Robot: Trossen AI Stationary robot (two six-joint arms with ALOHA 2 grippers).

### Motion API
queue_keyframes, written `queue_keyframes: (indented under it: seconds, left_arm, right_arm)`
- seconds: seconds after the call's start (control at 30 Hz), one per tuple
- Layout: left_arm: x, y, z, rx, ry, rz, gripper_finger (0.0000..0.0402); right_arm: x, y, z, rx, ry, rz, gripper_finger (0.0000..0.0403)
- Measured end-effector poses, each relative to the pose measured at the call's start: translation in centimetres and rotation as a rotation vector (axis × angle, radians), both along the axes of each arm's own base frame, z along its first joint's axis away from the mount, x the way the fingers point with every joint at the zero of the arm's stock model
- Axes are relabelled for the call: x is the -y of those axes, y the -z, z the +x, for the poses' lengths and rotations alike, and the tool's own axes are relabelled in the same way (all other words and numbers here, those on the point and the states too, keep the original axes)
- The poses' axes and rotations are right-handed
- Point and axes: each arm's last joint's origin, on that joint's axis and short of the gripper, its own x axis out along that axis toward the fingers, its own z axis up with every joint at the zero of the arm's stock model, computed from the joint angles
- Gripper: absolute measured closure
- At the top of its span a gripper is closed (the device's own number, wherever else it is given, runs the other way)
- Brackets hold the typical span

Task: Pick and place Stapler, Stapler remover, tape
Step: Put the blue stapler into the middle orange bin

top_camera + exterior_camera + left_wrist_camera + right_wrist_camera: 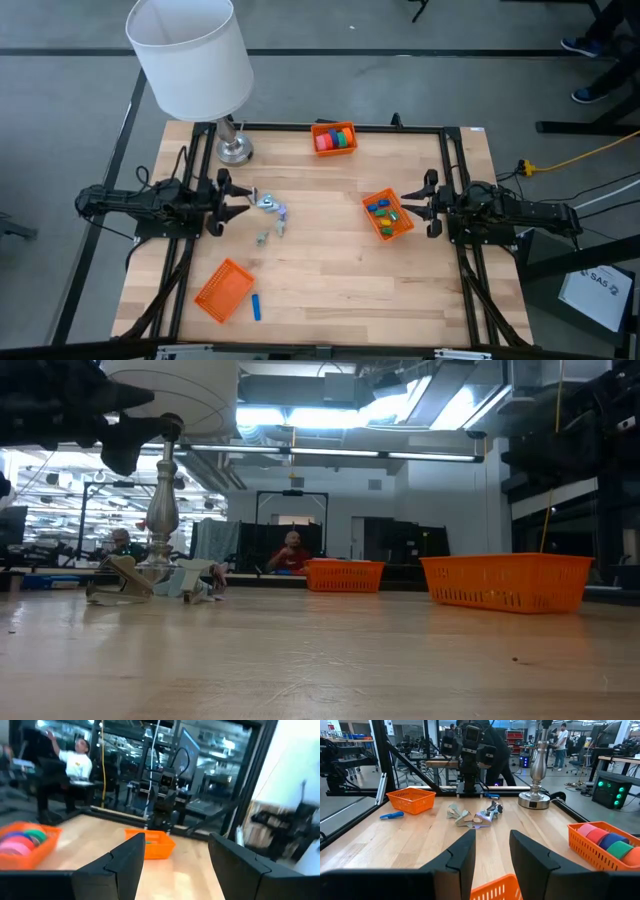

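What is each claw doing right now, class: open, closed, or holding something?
Left claw: open, holding nothing.
Right claw: open, holding nothing.

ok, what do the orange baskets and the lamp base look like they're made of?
Orange baskets: likely moulded plastic, matte, with slotted mesh walls of uniform colour. Lamp base: looks like polished metal, silvery with bright reflections, though it could be a plated finish.

We cannot make out the small pale pieces [272,218] mid-desk; the lampshade [189,52] is cut off at the edge.
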Motion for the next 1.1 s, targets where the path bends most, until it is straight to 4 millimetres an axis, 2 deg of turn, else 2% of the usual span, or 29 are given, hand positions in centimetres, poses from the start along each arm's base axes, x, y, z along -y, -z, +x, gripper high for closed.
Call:
queue_keyframes:
  seconds: [0.23,0.5,0.63,1.1]
  left_arm:
    - [0.0,0.0,0.0,0.009,0.032,-0.168,0.0187]
    - [0.0,0.0,0.0,0.004,0.021,-0.135,0.0186]
    - [0.0,-1.2,-0.1,-0.017,0.007,-0.080,0.0189]
    - [-0.3,-5.7,1.1,-0.530,-0.131,0.024,0.0202]
  right_arm:
    - [0.0,0.0,0.0,0.000,0.000,0.000,0.0279]
    - [0.0,0.0,0.0,0.000,0.000,0.000,0.0279]
    - [0.0,0.0,0.0,0.000,0.000,0.000,0.0279]
    - [0.0,0.0,0.0,0.000,0.000,0.000,0.0279]
